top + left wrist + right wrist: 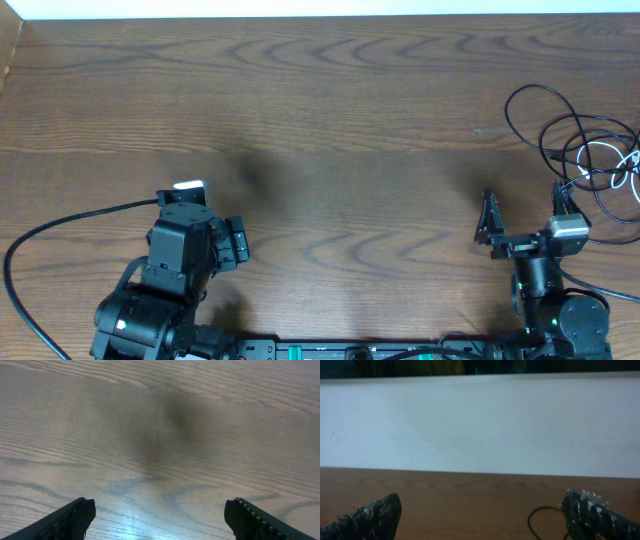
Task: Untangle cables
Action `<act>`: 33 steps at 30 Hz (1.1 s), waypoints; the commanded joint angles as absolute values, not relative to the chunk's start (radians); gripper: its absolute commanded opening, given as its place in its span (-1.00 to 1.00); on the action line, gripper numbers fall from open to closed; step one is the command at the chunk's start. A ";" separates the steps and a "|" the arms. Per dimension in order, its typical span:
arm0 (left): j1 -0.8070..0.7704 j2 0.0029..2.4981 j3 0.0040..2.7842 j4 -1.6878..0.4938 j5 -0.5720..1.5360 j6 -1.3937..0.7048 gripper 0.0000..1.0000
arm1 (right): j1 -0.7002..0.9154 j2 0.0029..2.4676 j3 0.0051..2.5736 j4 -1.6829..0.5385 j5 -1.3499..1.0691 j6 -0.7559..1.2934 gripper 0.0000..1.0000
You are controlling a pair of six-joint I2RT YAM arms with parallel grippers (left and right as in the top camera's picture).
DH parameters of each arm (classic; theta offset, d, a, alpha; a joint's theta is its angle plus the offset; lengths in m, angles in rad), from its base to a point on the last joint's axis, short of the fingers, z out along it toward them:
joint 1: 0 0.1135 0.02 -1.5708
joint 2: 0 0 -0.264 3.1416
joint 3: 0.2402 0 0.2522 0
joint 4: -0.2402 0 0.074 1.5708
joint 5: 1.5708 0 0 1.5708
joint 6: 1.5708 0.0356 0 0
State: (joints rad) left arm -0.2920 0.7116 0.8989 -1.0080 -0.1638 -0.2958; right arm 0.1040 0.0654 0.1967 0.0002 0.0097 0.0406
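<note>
The cables [578, 140] lie in a loose tangle at the table's right edge: thin black loops with a short white cord [622, 166] across them. My right gripper [524, 208] is open in front of the tangle, nothing between its fingers. Its right finger [561, 198] is well above the nearest black strands. In the right wrist view, the right gripper [481, 502] is wide open and a black cable loop [538, 516] shows beside the right fingertip. My left gripper [160, 510] is open over bare wood at the front left, far from the cables.
The left arm [180, 250] sits at the front left, with its thick black cable [60, 222] curving out to the left. The wooden table [350, 110] stretches between the arms. A white strip [330, 8] runs along its far edge.
</note>
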 commanded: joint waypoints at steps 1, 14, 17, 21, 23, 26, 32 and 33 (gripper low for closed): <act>-0.296 0.713 0.900 -1.008 -0.177 -0.309 0.77 | 0.113 0.013 0.128 0.046 0.046 0.037 0.98; -0.296 0.713 0.900 -1.008 -0.177 -0.309 0.78 | 0.113 0.005 0.006 0.185 0.053 -0.014 0.99; -0.296 0.713 0.900 -1.008 -0.177 -0.309 0.77 | 0.112 0.005 0.006 0.088 0.053 -0.051 0.99; -0.296 0.713 0.900 -1.008 -0.177 -0.309 0.78 | 0.112 0.005 0.005 -0.076 0.016 -0.054 0.99; -0.296 0.713 0.900 -1.008 -0.177 -0.309 0.77 | 0.112 0.005 0.005 -0.076 0.016 -0.053 0.99; -0.296 0.713 0.900 -1.008 -0.177 -0.309 0.77 | 0.112 0.005 0.006 -0.075 0.016 -0.053 0.99; -0.296 0.713 0.900 -1.008 -0.177 -0.309 0.77 | 0.112 0.006 0.006 -0.075 0.016 -0.053 0.98; -0.296 0.713 0.900 -1.008 -0.177 -0.309 0.77 | 0.112 0.006 0.006 -0.075 0.016 -0.053 0.98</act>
State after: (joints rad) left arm -0.2920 0.7116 0.8982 -1.0077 -0.1638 -0.2958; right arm 0.1081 0.0128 0.0067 -0.0700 0.0223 -0.0383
